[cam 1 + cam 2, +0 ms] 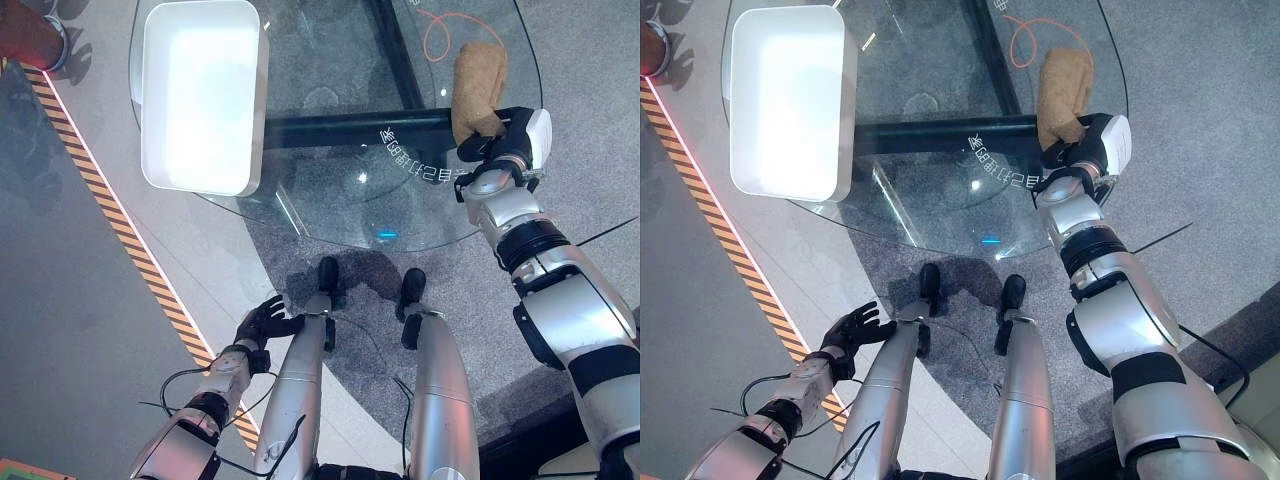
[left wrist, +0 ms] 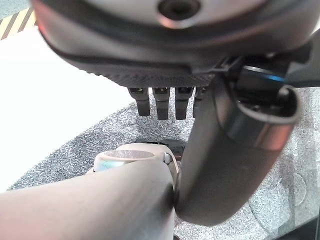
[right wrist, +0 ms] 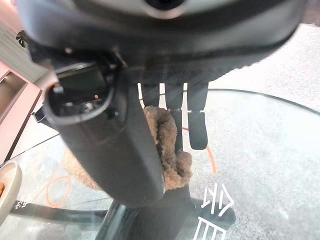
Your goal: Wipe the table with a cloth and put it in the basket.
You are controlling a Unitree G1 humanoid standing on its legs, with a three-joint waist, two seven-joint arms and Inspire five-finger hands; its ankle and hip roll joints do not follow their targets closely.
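Note:
A brown fuzzy cloth point(image 1: 478, 80) lies on the right part of the round glass table point(image 1: 330, 205), stretching away from me. My right hand point(image 1: 503, 148) is at the cloth's near end. In the right wrist view the cloth point(image 3: 169, 150) is pinched between the thumb and the fingers point(image 3: 198, 127). The white rectangular basket point(image 1: 256, 140) stands on the table's left side, nothing visible in it. My left hand point(image 1: 264, 322) hangs low beside the left leg, off the table, fingers spread and holding nothing.
An orange cord loop point(image 1: 438, 42) shows at the far side of the glass, near the cloth. A black bar point(image 1: 340, 128) runs under the glass. Yellow-black striped tape point(image 1: 110, 205) crosses the floor on the left. A reddish object point(image 1: 25, 38) stands at the far left corner.

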